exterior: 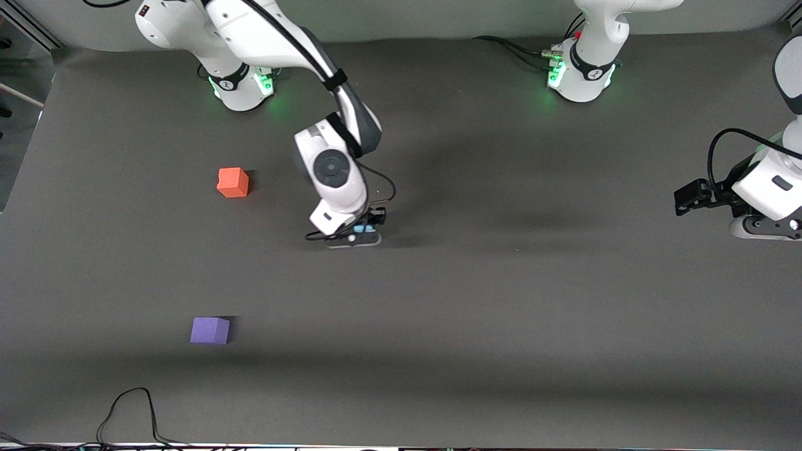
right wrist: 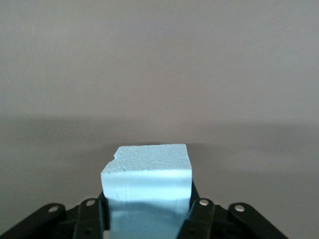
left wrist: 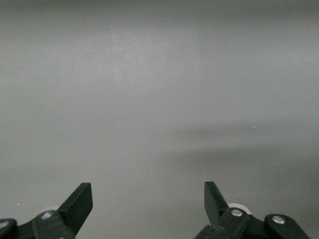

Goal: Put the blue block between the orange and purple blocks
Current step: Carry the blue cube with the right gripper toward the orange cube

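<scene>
Blue block pinched above the table, still to be carried between orange and purple.

Right gripper (exterior: 358,237) raised over the table (exterior: 532,313), fingers clamped on blue block (right wrist: 148,186), well toward the left arm's end from orange block (exterior: 232,182). Purple block (exterior: 210,330) nearer the camera than orange. Left gripper (left wrist: 148,204) waiting at the table's edge, fingers spread, empty. Risks: slipping from a shallow grip on carrying; nudging orange or purple on setting down.

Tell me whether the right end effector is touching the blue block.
Touching: the right wrist view shows the right end effector with fingers pressed against both sides of the blue block.
</scene>
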You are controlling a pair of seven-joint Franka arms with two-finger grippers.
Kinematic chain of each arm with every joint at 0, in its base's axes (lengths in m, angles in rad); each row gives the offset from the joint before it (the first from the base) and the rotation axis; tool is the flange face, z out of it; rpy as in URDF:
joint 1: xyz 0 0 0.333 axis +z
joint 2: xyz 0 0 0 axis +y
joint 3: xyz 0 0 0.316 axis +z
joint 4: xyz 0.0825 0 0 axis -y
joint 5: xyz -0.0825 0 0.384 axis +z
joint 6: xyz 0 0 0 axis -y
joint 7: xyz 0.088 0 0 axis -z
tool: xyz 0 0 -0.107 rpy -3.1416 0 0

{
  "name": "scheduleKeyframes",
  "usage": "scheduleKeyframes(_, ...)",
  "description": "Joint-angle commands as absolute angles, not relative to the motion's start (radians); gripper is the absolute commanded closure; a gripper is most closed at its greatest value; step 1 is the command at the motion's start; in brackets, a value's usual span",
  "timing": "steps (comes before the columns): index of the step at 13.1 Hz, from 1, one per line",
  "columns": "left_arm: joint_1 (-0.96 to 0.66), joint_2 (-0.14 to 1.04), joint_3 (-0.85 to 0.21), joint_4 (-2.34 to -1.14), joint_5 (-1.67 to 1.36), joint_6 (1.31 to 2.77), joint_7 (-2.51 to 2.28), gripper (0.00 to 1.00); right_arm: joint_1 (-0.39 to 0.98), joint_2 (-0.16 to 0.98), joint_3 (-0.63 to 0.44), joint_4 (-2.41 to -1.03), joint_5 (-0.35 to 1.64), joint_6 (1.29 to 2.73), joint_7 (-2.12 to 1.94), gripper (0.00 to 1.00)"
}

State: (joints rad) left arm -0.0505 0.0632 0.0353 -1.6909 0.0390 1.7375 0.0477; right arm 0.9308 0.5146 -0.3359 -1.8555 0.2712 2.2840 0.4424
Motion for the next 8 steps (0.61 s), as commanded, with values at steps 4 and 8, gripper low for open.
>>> scheduleKeyframes(4,-0.061,0.052,0.038,-1.683,0.04,1.729,0.025,0.0,0.9,0.218,-0.578,-1.884,0.253,1.967,0.249,0.78)
scheduleKeyframes(8,-0.052,0.049,0.032,-1.681,0.038,1.73,0.025,0.0,0.9,0.14,-0.773,-1.971,0.183,1.934,0.045,0.75)
